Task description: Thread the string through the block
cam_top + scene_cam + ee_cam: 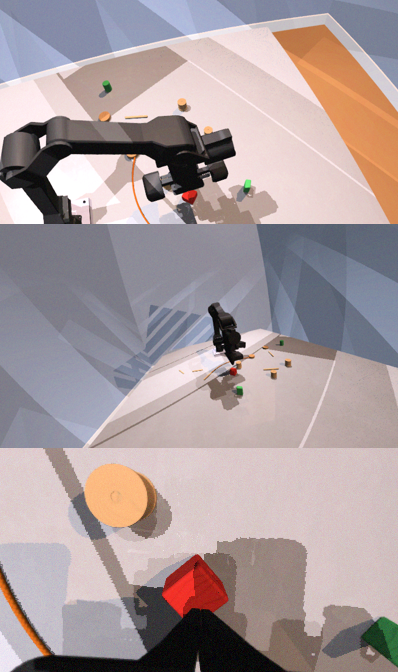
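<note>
My gripper (233, 362) (199, 617) is shut and empty, its fingertips together above the near side of the red block (189, 196) (233, 371) (192, 593), which sits on the table. No hole shows clearly in any block. The round wooden button (131, 156) (251, 356) lies on the table, partly behind the arm in the top view. The orange string (133, 181) (219, 366) (20, 619) curves from it. The stick on its end (207, 376) lies on the table in the exterior view, away from the gripper.
Wooden cylinders (182, 104) (287, 362) (274, 374) (116, 495) stand nearby. A green block (246, 186) (239, 390) (382, 639), a green cylinder (107, 86) (281, 342) and a second disc (104, 116) (265, 347) are around. Loose sticks (197, 370) (181, 371) (270, 368) (136, 117) lie about.
</note>
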Action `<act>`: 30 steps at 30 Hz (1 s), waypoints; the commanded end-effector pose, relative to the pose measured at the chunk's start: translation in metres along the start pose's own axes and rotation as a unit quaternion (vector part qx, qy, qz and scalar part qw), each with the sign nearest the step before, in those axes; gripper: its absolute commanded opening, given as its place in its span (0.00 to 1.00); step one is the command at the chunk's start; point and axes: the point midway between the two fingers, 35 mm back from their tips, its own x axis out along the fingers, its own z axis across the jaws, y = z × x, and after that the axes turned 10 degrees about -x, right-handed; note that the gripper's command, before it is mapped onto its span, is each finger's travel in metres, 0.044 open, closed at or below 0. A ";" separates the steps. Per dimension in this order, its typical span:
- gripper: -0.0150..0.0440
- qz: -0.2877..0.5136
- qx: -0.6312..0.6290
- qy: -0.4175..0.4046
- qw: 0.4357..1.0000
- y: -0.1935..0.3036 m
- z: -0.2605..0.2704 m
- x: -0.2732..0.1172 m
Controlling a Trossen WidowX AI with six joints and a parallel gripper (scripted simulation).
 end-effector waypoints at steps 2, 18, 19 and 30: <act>0.25 0.000 0.000 0.000 1.000 0.000 0.000 0.000; 0.53 0.000 0.000 0.000 1.000 0.000 0.000 0.000; 0.49 0.000 0.000 0.000 1.000 0.000 0.000 0.000; 0.25 0.000 0.000 0.000 1.000 0.000 0.000 0.000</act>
